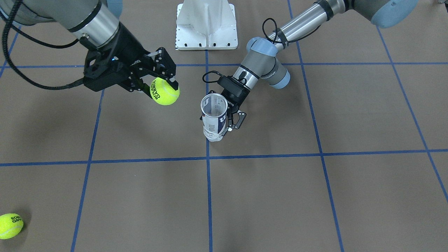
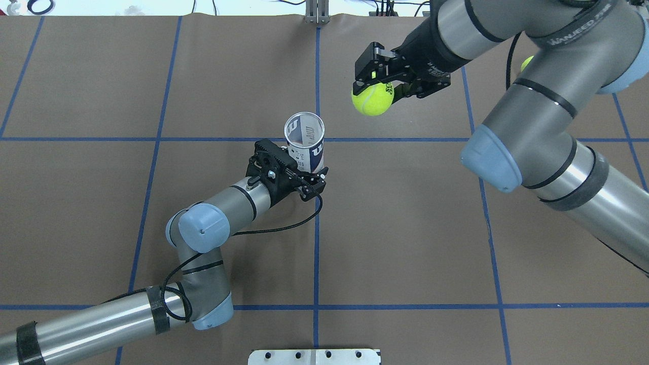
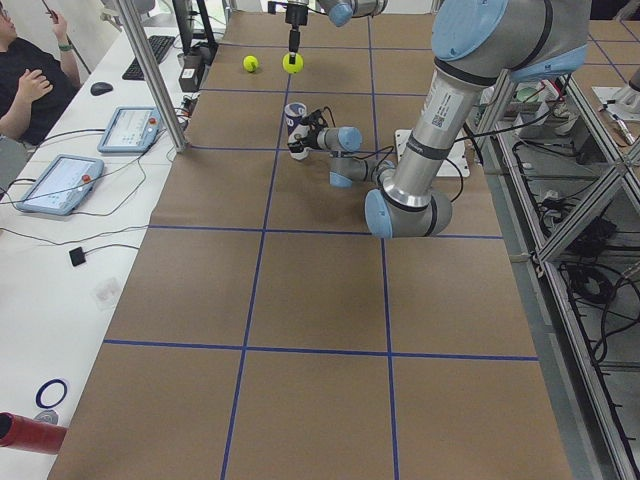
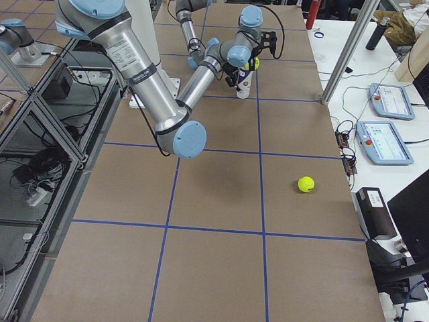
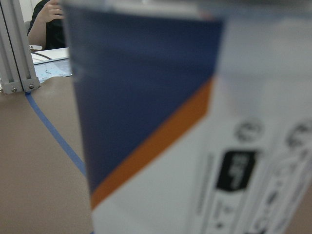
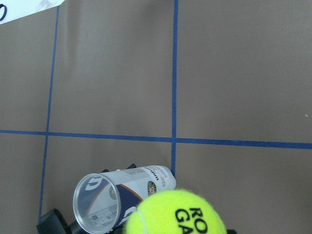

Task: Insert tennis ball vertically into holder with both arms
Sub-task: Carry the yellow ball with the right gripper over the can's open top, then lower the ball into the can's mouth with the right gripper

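Observation:
The holder point(image 1: 212, 119), a clear tube with a white and navy label, stands upright with its open mouth up near the table's middle. My left gripper point(image 1: 225, 123) is open around its lower part; it shows in the overhead view point(image 2: 305, 167) too. The label point(image 5: 161, 126) fills the left wrist view. My right gripper point(image 1: 161, 87) is shut on a yellow-green tennis ball point(image 1: 164, 91) and holds it in the air off to one side of the tube's mouth. In the right wrist view the ball point(image 6: 175, 214) is at the bottom, with the tube point(image 6: 112, 200) to its left.
A second tennis ball point(image 1: 10, 225) lies on the brown table far out on the right arm's side, also in the exterior right view point(image 4: 305, 184). A white metal pedestal base point(image 1: 206, 24) stands at the robot's edge. Blue tape lines point(image 1: 208, 196) grid the table. An operator point(image 3: 30, 80) sits beyond the far side.

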Controlling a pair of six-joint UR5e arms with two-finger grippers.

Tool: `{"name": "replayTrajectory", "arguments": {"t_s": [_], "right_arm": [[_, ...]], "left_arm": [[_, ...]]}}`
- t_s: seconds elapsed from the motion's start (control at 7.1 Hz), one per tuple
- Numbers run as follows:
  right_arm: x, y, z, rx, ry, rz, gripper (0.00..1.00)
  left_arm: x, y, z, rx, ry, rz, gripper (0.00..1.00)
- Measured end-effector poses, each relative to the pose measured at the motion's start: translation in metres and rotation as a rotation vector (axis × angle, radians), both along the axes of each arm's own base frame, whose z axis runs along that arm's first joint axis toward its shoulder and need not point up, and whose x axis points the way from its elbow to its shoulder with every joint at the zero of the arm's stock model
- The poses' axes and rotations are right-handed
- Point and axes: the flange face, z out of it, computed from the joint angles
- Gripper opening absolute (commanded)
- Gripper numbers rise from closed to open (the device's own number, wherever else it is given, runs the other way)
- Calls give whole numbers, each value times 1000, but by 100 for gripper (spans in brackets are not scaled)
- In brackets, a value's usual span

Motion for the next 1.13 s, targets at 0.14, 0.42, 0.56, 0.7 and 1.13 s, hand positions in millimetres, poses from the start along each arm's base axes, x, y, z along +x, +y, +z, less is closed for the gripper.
{"name": "replayTrajectory", "arguments": {"t_s": [0.14,0.42,0.56,0.7,1.13], "right_arm": [[-20,3,-27,-3,12,9,0],[-53,-5,-60,-18,37,12,0],[-67,-7,-65,-23,50,14,0],[-77,-6,-66,-25,59,13,0],[-91,-2,-59,-29,78,10,0]], "left_arm": [[0,0,0,0,1,1,99],[0,1,-1,1,3,1,99],[0,1,-2,1,5,0,98],[0,1,-2,2,6,-1,91],[-5,1,-1,10,29,-12,74]]}}
